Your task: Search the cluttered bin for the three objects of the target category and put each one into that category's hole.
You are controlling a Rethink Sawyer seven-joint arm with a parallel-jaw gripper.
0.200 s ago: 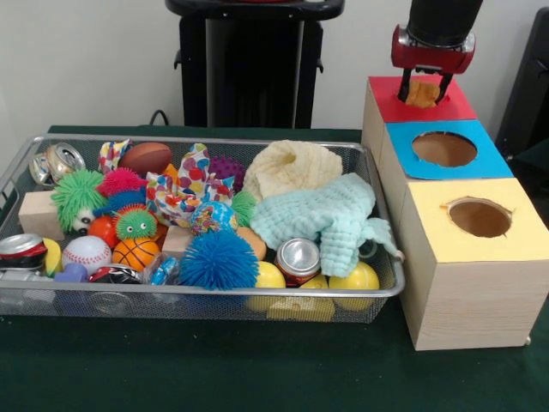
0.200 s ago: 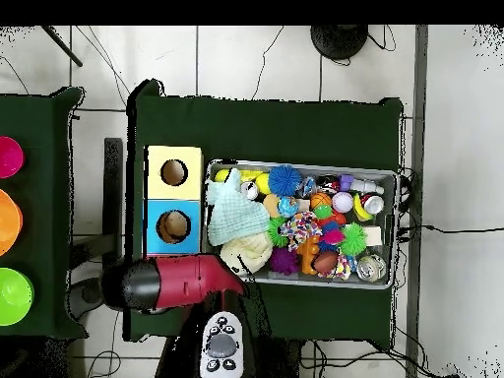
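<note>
Over red hole: gripper clasping tan object.

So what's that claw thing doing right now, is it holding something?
End effector: closed on a tan object, right over the red hole.

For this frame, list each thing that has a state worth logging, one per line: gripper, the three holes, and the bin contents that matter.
gripper: over the red hole, shut on a tan item
tan item: held between the fingers, partly in the hole
red box: hole hidden by gripper
blue box: hole open, unobstructed
yellow box: hole open, unobstructed
wire bin: full, cluttered
mint cloth: crumpled, draped over bin rim
silver can: lying among balls
</note>
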